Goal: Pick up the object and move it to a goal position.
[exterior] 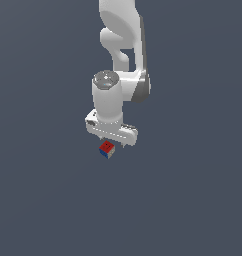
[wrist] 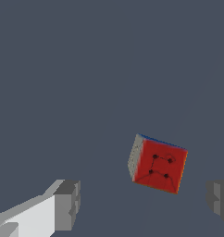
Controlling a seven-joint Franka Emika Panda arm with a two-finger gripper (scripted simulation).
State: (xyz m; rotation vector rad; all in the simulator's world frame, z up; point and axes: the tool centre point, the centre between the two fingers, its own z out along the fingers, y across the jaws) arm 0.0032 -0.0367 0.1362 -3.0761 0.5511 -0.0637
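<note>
The object is a tiny cube (exterior: 107,149) with a red top face bearing dark dots and blue and white side faces. It lies on the flat grey floor (exterior: 43,200). My gripper (exterior: 116,144) hangs just above it, pointing down, with the cube at its near edge. In the wrist view the cube (wrist: 158,164) shows between the two grey fingertips (wrist: 67,203), closer to one of them and touching neither. The gripper (wrist: 144,203) is open and empty.
The white arm (exterior: 123,45) reaches down from the top of the exterior view. Only plain grey floor shows around the cube. No goal marker shows.
</note>
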